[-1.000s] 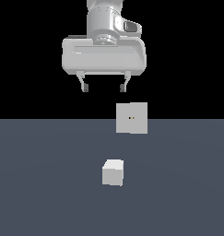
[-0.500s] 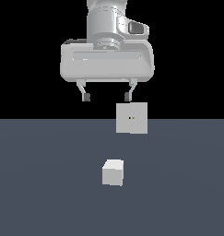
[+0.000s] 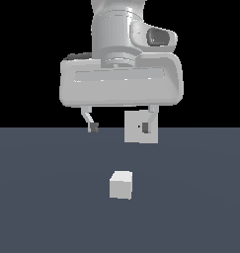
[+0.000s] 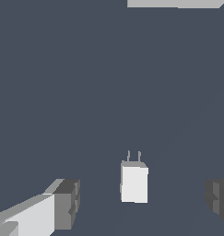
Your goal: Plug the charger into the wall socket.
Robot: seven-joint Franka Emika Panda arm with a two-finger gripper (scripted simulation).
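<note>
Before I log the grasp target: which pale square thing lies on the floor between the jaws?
The charger, the off-white block with two prongs. The wall socket is a flat upright plate farther off.

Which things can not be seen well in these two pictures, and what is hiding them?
- Wall socket: in the exterior view one finger covers part of its face; only one hole shows.
- Wall socket: in the wrist view the picture edge cuts it to a strip.
- Gripper: wrist view shows only fingertip parts, cut by edges.
- Charger: its prongs show only in the wrist view.
</note>
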